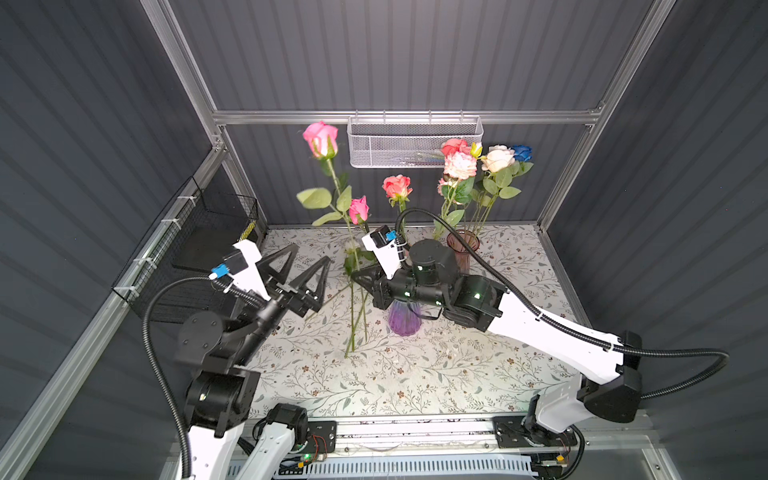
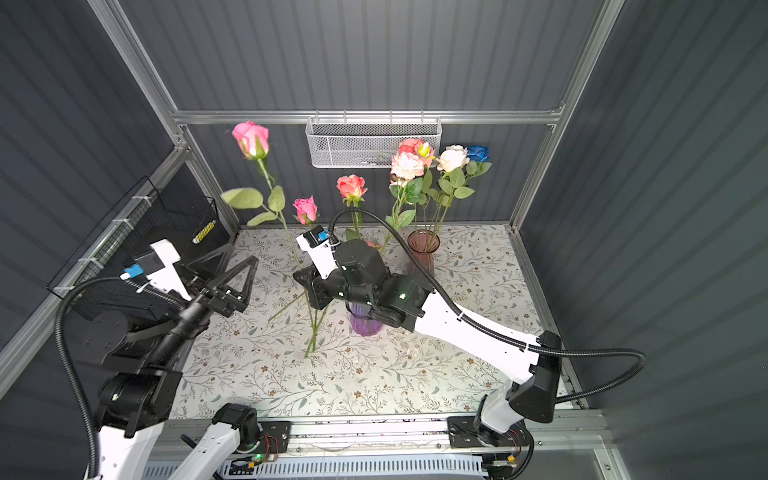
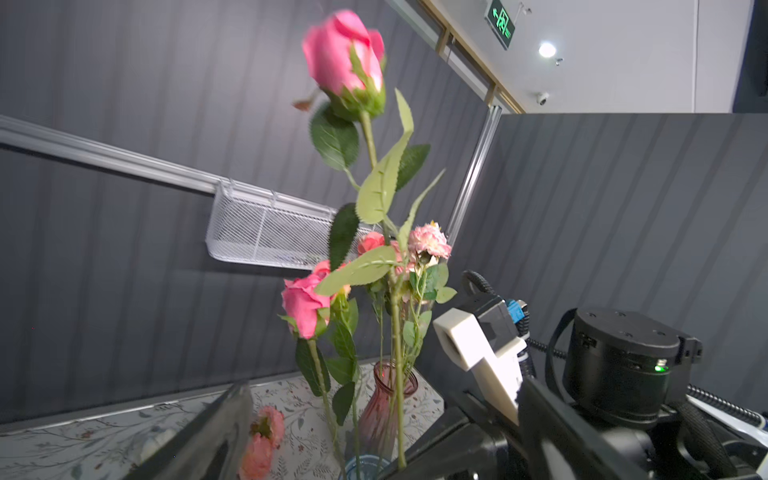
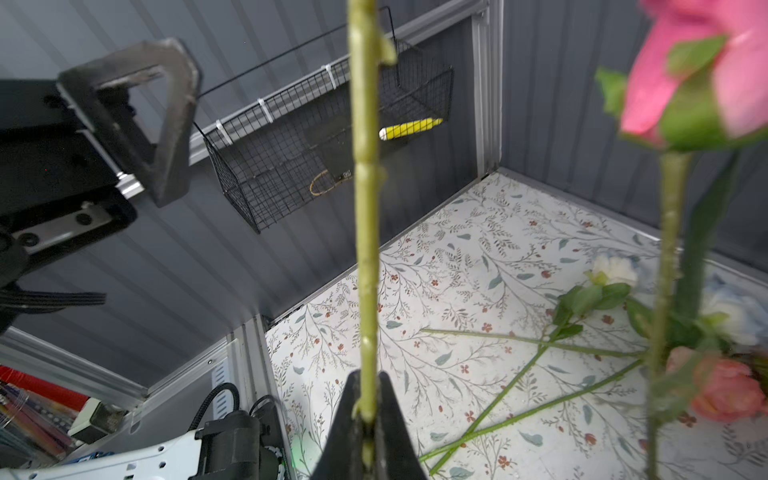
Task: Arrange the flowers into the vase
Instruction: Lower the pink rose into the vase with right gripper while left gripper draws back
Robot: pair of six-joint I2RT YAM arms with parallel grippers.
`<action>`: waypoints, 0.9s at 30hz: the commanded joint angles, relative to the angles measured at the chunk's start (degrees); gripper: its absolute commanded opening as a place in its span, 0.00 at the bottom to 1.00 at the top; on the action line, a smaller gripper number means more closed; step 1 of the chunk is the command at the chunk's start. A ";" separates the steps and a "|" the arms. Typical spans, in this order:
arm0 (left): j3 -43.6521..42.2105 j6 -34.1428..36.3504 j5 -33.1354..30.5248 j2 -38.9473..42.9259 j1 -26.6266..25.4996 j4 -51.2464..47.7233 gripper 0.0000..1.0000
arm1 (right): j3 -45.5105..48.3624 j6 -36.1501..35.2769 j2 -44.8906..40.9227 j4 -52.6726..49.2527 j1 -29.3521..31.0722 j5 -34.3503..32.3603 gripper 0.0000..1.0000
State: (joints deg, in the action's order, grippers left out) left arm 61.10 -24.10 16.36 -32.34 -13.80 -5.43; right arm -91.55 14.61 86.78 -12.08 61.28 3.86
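Read the counter (image 1: pixel 415 374) as a clock face seen from above, with twelve at the back wall. The far vase (image 1: pixel 463 249) stands at one o'clock near the back edge, and a bunch of flowers (image 1: pixel 459 166) stands in it. The near vase (image 1: pixel 404 320) stands near the centre, at seven o'clock of the far vase, partly under the right arm. The right gripper (image 1: pixel 354 275) sits at nine to ten o'clock of the near vase, around the upright stem of the tall rose (image 1: pixel 321 139). The left gripper (image 1: pixel 311 253) sits further out the same way, apart from that stem. Two shorter roses (image 1: pixel 397 187) stand between the tall rose and the bunch of flowers, their feet hidden. Loose flowers (image 4: pixel 611 270) lie on the counter at eleven o'clock. A mesh basket (image 1: pixel 415 145) hangs on the back wall at twelve o'clock. A wire basket (image 1: pixel 224 208) hangs on the side wall at nine to ten o'clock.
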 commanded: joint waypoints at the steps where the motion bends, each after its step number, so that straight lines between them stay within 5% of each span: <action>1: 0.12 2.10 -10.71 2.27 0.14 -5.39 0.99 | -1.29 -5.06 -3.70 -0.04 0.28 -6.00 0.06; 8: -4.62 0.36 -16.11 5.39 0.09 -7.45 0.99 | -2.14 -11.34 -9.24 1.60 -2.76 -17.11 0.06; 17: -10.74 -5.24 -17.10 3.27 0.09 -5.79 0.99 | 8.03 -9.32 -11.75 10.10 -14.31 -17.20 0.05; 27: -14.28 -6.01 -16.46 0.84 0.07 -4.61 0.99 | 17.71 -3.53 -10.20 14.67 -14.89 -15.20 0.05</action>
State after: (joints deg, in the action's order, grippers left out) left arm 47.62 -29.21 -0.27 -31.31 -13.80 -12.25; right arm -76.16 7.40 77.36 -1.06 46.39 -12.40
